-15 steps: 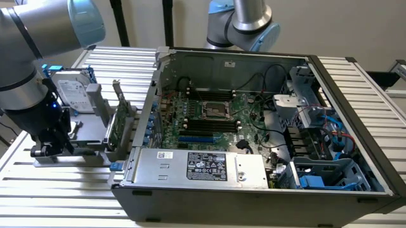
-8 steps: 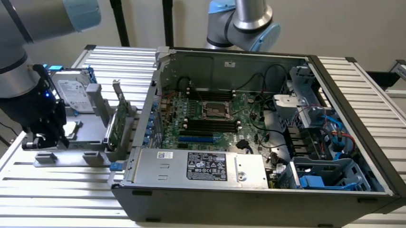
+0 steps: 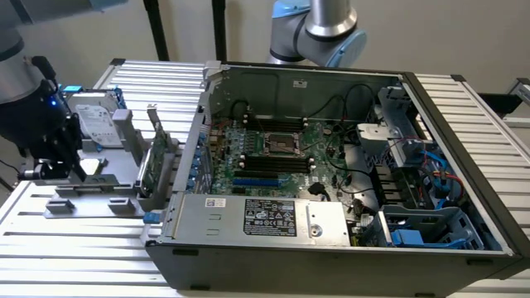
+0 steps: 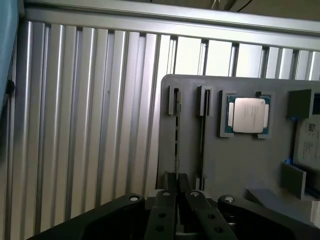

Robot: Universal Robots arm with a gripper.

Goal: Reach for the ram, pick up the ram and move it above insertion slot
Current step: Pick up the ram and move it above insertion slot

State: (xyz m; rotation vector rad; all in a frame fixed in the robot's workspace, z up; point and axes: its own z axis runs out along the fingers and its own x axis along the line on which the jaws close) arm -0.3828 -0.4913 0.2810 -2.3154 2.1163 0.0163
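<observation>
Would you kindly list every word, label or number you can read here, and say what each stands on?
No text is legible; these items carry print:
Black label on the power supply: too small to read.
White label beside it: too small to read.
Hard drive label: blurred, unreadable.
CPU lid on the tray: no legible marking.
Sticker on the case wall: unreadable.
</observation>
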